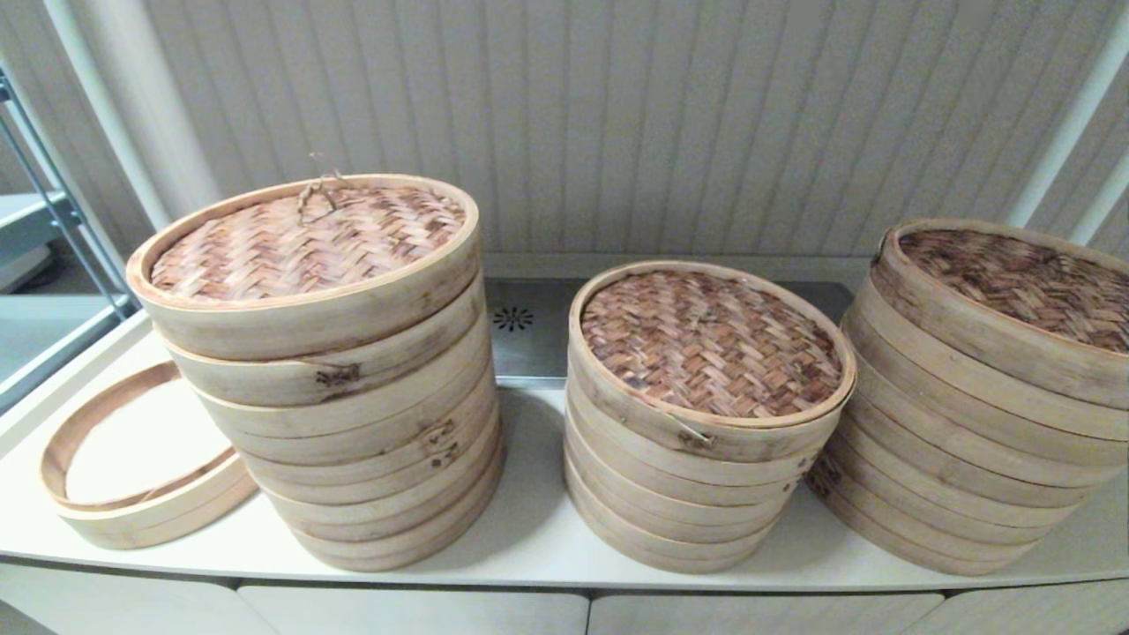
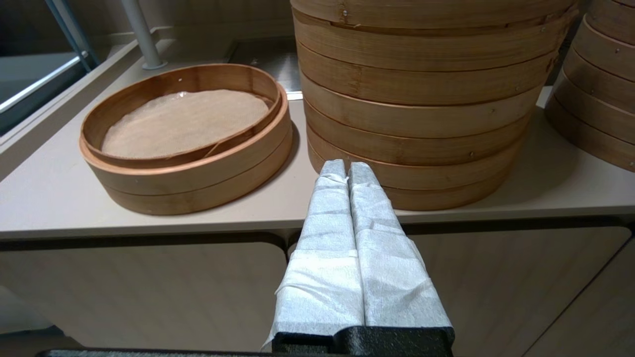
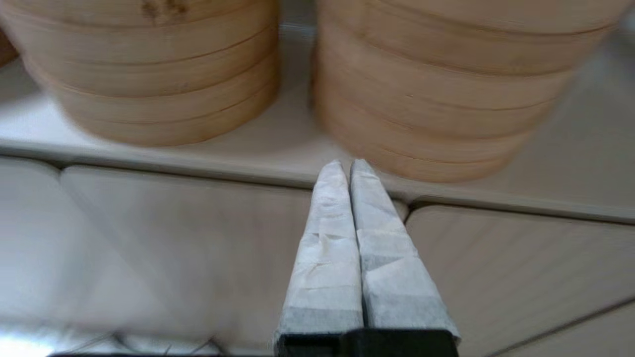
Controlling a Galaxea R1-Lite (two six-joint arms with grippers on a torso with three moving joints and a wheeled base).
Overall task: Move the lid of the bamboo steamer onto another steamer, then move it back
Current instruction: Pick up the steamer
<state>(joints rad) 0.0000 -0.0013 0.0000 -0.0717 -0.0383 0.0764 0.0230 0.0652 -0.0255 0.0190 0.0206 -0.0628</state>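
Note:
Three stacks of bamboo steamers stand on the white counter point(image 1: 529, 529). The tall left stack point(image 1: 353, 423) carries a woven lid point(image 1: 309, 247) with a small handle loop. A lower middle stack point(image 1: 697, 494) and the right stack point(image 1: 961, 441) each have a woven lid, the middle lid point(image 1: 710, 344) and the right lid point(image 1: 1023, 282). Neither arm shows in the head view. My left gripper point(image 2: 346, 166) is shut and empty, below the counter's front edge before the left stack point(image 2: 421, 99). My right gripper point(image 3: 347, 163) is shut and empty, low before the gap between two stacks.
A single open steamer tray point(image 1: 132, 467) lies at the counter's far left, lined with cloth point(image 2: 183, 121). A metal panel with a drain point(image 1: 513, 318) sits behind the stacks against the ribbed wall. A metal shelf frame point(image 1: 53, 212) stands at the far left. Cabinet doors point(image 2: 139, 292) lie under the counter.

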